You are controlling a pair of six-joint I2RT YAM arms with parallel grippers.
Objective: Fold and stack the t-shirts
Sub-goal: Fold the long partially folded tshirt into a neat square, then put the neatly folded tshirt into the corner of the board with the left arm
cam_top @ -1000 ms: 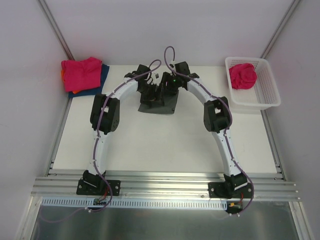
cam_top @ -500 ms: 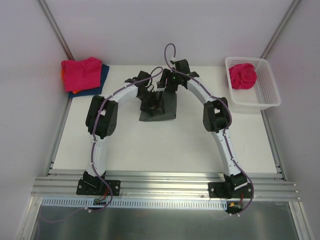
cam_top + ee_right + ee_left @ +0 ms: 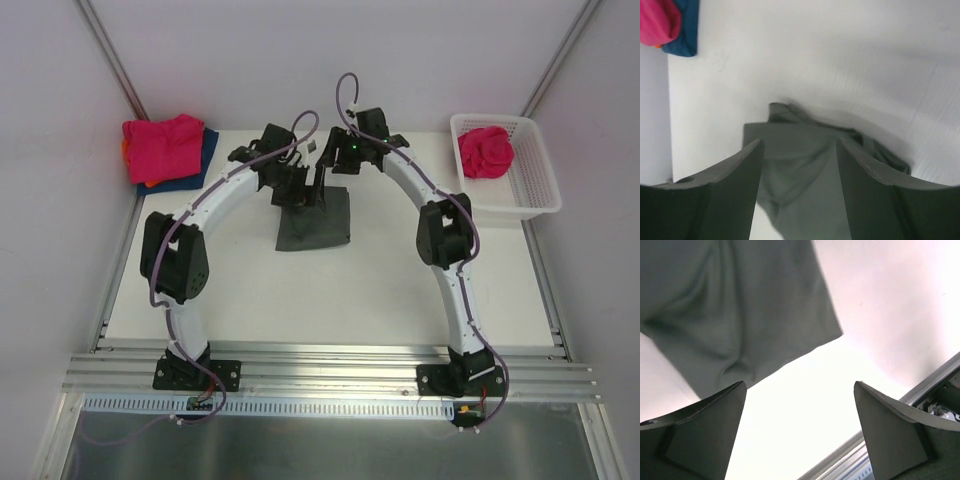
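Observation:
A dark grey t-shirt [image 3: 318, 222] lies folded into a rough rectangle on the middle of the white table. My left gripper [image 3: 291, 188] hangs over its far left corner, open wide. In the left wrist view nothing sits between the fingers [image 3: 715, 420], and the grey cloth [image 3: 740, 315] lies beyond them. My right gripper [image 3: 323, 168] hovers at the shirt's far edge. Its fingers [image 3: 740, 180] stand apart with rumpled grey cloth [image 3: 800, 165] showing between them; I cannot tell whether they touch it. A folded pink t-shirt [image 3: 163, 146] tops blue and orange ones at the far left.
A white lattice basket [image 3: 532, 190] stands at the far right with a crumpled pink t-shirt [image 3: 486, 152] inside. Walls close in on the left, right and back. A metal rail [image 3: 330, 375] runs along the near edge by the arm bases.
The left arm's elbow has swung out to the left and its gripper has drawn back, uncovering more of the grey shirt. The right gripper has shifted slightly toward the back.

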